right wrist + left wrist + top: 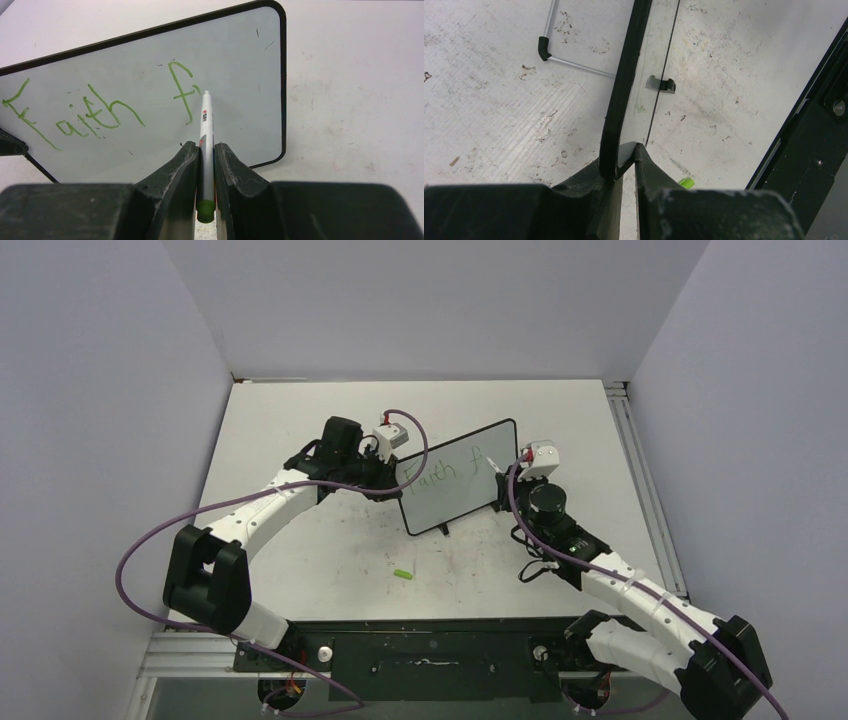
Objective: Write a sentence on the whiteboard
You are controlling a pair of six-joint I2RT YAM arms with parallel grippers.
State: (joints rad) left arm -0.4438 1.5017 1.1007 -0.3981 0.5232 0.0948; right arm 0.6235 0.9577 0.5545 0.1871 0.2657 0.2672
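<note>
The whiteboard (455, 480) stands tilted on the table, black-framed, and also shows in the right wrist view (150, 75). Green writing on it (95, 107) reads "Faith f". My left gripper (388, 487) is shut on the board's left edge (621, 100), which I see edge-on between the fingers. My right gripper (507, 472) is shut on a white marker (205, 130) with a green end. The marker's tip touches or nearly touches the board just right of the "f".
A green marker cap (403, 574) lies on the table in front of the board; it also shows in the left wrist view (686, 183). The board's wire stand (574, 62) rests behind it. The black base rail (430, 640) runs along the near edge.
</note>
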